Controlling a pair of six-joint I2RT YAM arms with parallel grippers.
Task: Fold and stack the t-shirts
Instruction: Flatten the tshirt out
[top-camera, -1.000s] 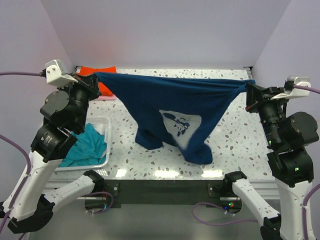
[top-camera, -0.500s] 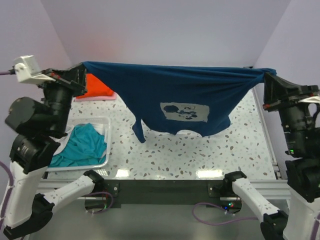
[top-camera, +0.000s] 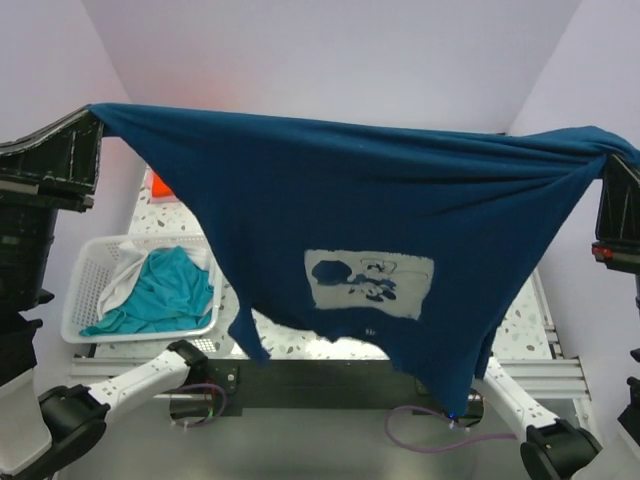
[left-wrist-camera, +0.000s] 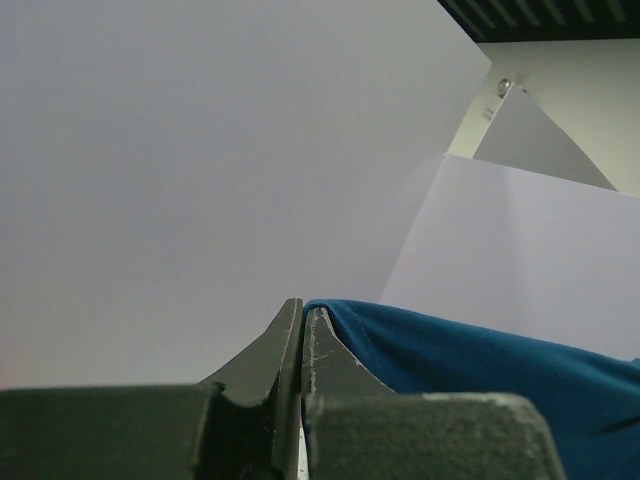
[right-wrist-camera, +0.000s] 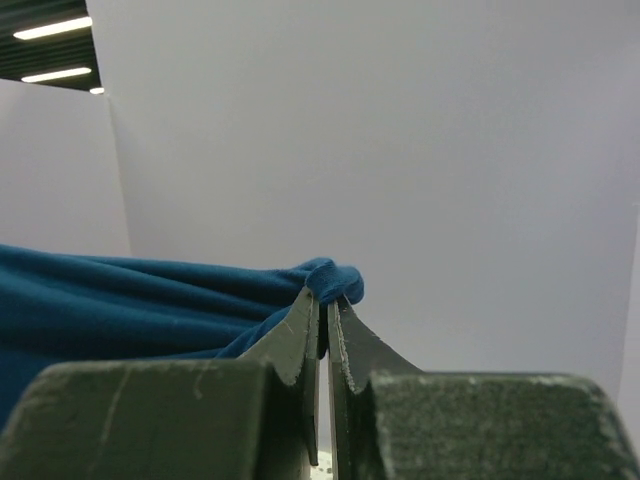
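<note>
The navy t-shirt (top-camera: 360, 200) with a pale cartoon print (top-camera: 368, 283) hangs stretched wide between both grippers, lifted high toward the camera and covering most of the table. My left gripper (top-camera: 92, 115) is shut on its left corner; the cloth (left-wrist-camera: 470, 345) shows beside the closed jaws in the left wrist view. My right gripper (top-camera: 612, 160) is shut on the right corner, a bunched fold (right-wrist-camera: 335, 280) showing in the right wrist view. A teal t-shirt (top-camera: 160, 290) lies in the basket. A sliver of the orange-red t-shirt (top-camera: 158, 186) shows at the back left. The pink one is hidden.
A white slatted basket (top-camera: 88, 290) stands at the table's left front, holding the teal shirt and some white cloth. The speckled table (top-camera: 522, 318) shows only along the front and at the left back. Lilac walls close in on three sides.
Both grippers have risen sharply and spread apart, lifting the navy shirt clear of the table and pulling it out flat. The shirt now covers most of the view.
</note>
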